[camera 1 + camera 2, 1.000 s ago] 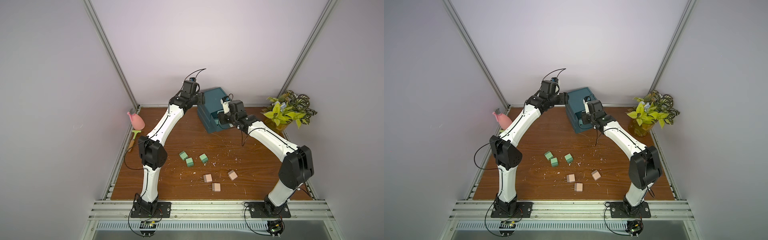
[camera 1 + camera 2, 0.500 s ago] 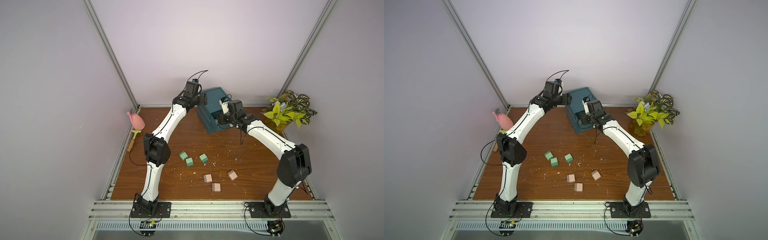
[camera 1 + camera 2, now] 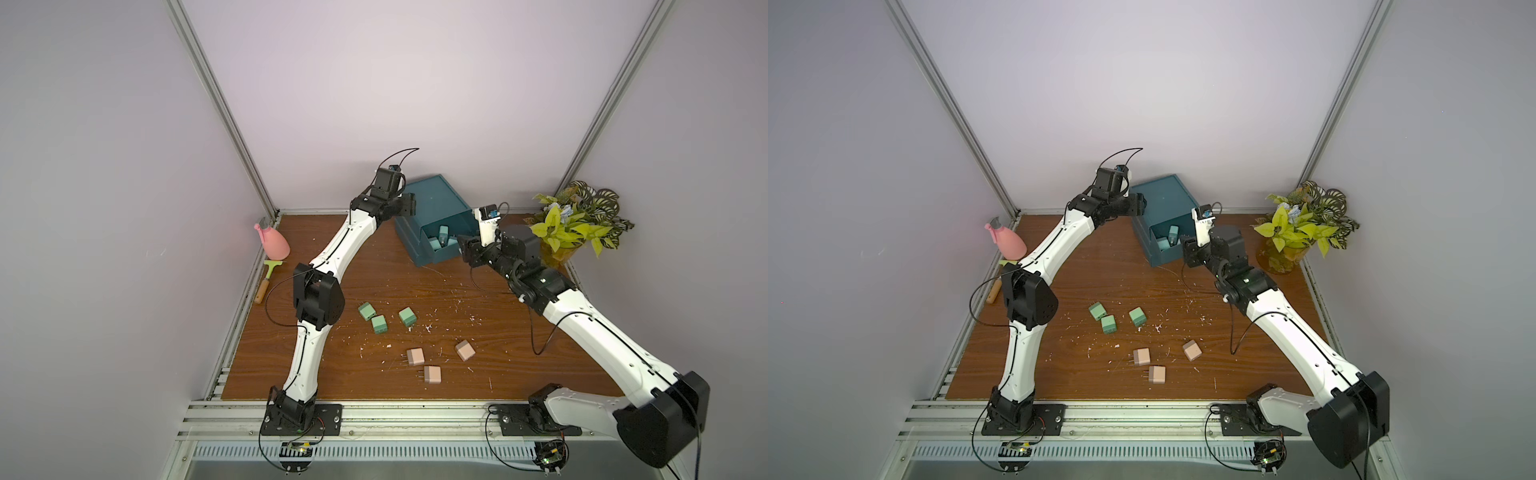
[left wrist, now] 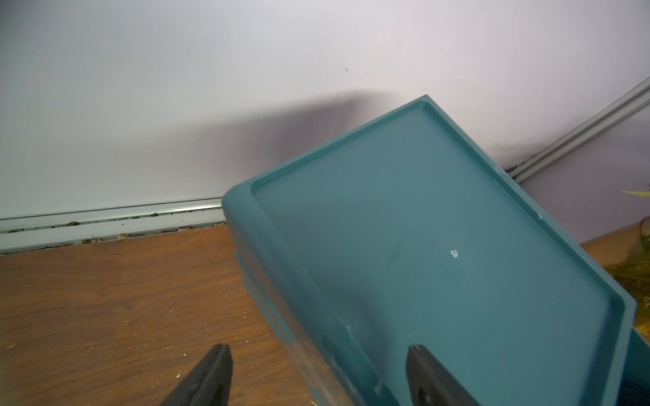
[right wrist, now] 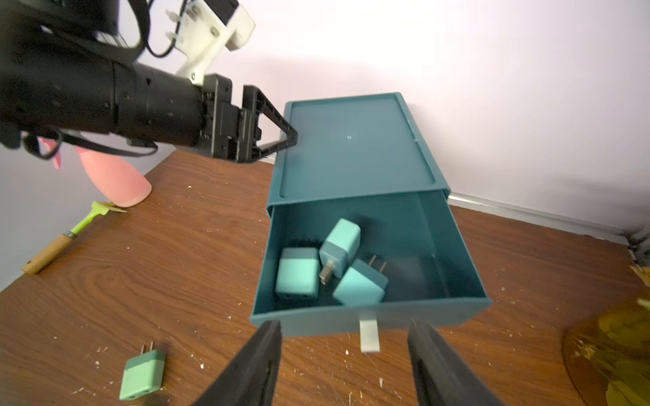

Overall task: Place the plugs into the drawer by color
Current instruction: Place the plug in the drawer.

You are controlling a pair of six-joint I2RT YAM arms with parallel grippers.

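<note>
The dark teal drawer chest [image 3: 432, 199] [image 3: 1158, 199] stands at the back of the table. Its top drawer [image 5: 316, 323] is pulled out and holds three teal-blue plugs [image 5: 298, 277] [image 3: 440, 239]. The drawer's white tab handle [image 5: 369, 335] hangs free. My right gripper [image 5: 345, 325] [image 3: 465, 249] is open just in front of the drawer, touching nothing. At the chest's back left corner my left gripper [image 4: 318, 355] [image 3: 407, 205] is open, one finger over the chest's top and one beside it. Three green plugs [image 3: 378, 324] and three beige-pink plugs [image 3: 432, 374] lie mid-table.
A pink bottle [image 3: 274, 243] and a green scraper with a wooden handle [image 3: 270, 276] lie at the left edge. A potted plant [image 3: 573, 226] stands at the back right, close to my right wrist. White crumbs are scattered over the wooden table [image 3: 457, 291].
My right gripper has opened wider and drawn back from the open drawer toward the front right. The left arm has leaned further toward the chest's back corner.
</note>
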